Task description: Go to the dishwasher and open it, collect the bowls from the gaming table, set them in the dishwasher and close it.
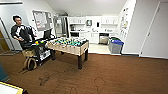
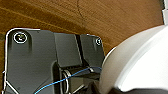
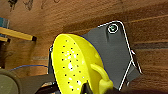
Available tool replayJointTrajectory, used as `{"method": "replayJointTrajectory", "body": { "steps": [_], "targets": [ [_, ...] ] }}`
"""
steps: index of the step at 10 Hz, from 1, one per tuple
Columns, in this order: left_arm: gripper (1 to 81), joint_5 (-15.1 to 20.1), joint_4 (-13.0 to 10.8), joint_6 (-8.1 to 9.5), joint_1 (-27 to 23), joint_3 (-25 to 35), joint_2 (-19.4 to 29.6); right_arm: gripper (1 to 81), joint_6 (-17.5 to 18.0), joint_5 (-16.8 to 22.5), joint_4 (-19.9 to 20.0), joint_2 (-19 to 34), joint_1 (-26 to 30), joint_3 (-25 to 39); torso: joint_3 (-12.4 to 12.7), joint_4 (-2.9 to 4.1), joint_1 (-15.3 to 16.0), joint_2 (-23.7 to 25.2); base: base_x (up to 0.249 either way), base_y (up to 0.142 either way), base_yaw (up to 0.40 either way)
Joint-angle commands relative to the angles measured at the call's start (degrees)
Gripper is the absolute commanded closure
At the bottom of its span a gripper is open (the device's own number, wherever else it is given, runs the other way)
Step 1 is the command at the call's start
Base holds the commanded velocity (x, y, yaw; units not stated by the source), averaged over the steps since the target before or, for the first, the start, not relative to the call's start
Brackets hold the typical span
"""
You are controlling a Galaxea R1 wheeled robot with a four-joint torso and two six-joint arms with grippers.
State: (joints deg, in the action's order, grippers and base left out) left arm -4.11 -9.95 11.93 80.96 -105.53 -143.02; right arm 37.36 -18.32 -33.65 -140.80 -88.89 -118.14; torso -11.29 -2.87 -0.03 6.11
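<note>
**Brown carpet room, yellow bowl in my right gripper**

Brown carpet (image 1: 112, 72) covers the floor all the way to the kitchen at the far end. Near the middle of the carpet stands the gaming table (image 1: 68, 46), with a green field and rods on top. A person (image 1: 21, 32) stands at its left end, beside a control rig (image 1: 37, 51) on wheels.

Far back in the kitchen I see the dishwasher (image 1: 103, 38). It has a steel front, sits under the counter among white cabinets (image 1: 93, 37), and its door is shut. Two bins (image 1: 115, 45), one with a blue top and one with a dark top, stand just to its right, at the edge of the carpet.

My right gripper (image 3: 87, 89) holds a yellow bowl (image 3: 72, 65) up over the carpet. The bowl is tilted, with little holes all over its inside and a handle on its rim, and my gripper is closed near that handle.

By my left wrist there is a big white round shape (image 2: 140, 60) above the carpet, and I cannot tell what it is. I cannot tell how my left gripper stands.
</note>
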Motion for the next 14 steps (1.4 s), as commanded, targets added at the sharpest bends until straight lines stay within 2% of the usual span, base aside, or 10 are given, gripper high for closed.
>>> {"method": "replayJointTrajectory", "body": {
  "steps": [1,7,9,14],
  "targets": [
    [81.1,3.4,-1.9,-0.94,-2.2,2.3,0.6,81.1,0.1,1.5,-1.4,0.9,2.4,0.2,0.0,0.00,0.0,0.0,0.000,0.000,-0.400],
    [81.1,3.4,-1.8,-0.86,-2.2,2.4,0.7,81.1,0.1,1.5,-1.6,0.5,2.4,0.2,0.0,0.00,0.0,0.0,0.000,0.000,-0.400],
    [81.1,3.1,-1.8,-0.86,-2.2,2.7,0.7,81.1,0.1,1.5,-1.6,0.5,2.6,0.2,0.0,-0.02,0.0,0.0,0.000,-0.252,0.000],
    [81.1,3.1,-1.8,-0.86,-2.2,2.7,0.8,81.1,0.0,1.6,-1.9,-0.2,2.0,-1.1,0.0,-0.02,0.0,0.0,0.000,0.000,0.000]
  ]
}}
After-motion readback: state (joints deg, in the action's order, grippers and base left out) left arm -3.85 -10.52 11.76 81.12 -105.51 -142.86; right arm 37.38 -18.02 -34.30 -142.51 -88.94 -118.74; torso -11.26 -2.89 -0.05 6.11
